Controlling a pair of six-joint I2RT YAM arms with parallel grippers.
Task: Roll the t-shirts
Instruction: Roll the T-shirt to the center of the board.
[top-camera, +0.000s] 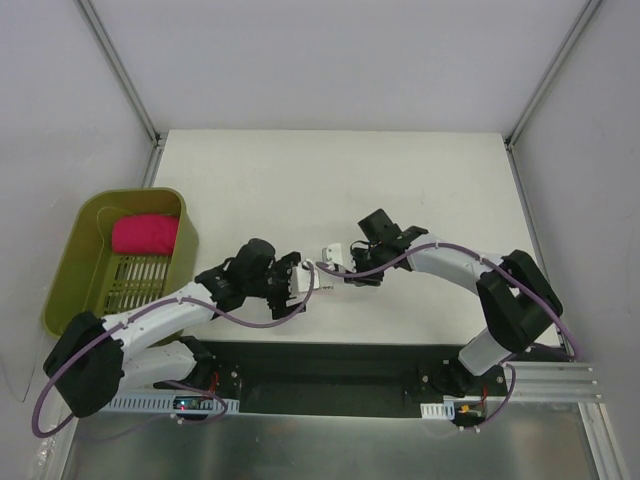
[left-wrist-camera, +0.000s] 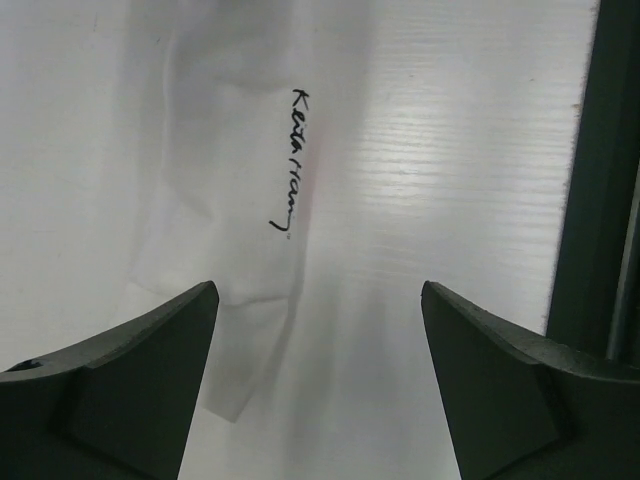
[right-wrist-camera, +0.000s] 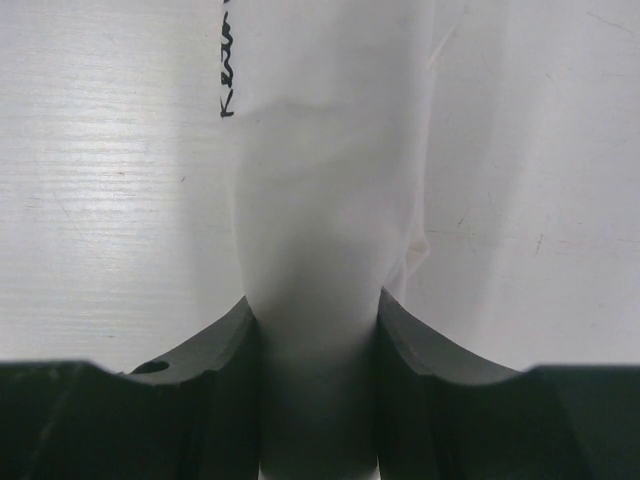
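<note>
White shirt (top-camera: 331, 260) is seen as a narrow roll near the middle of the surface (top-camera: 400, 170), between the two arms; black handwriting shows on it in the wrist views. One end is clamped in the right end effector (right-wrist-camera: 315, 310), jaws pressed into the cloth on both sides. The left end effector (left-wrist-camera: 318, 300) stands with jaws wide apart, nothing between them, the roll just beyond its tips. Whether the roll rests on the surface cannot be told.

Pink shirt (top-camera: 145, 233) is already bundled and lies in the far end of the green basket (top-camera: 62, 285), at the left edge.

Risks, as judged: the roll is held at one end only, so the free end could sag and unwind if lifted (loose cloth edge visible in the left wrist view). A quick swing toward the basket could shake layers open. The pinch may slip off soft cloth.

Counts: shirts two (one white, one pink); basket one; end effectors two.
</note>
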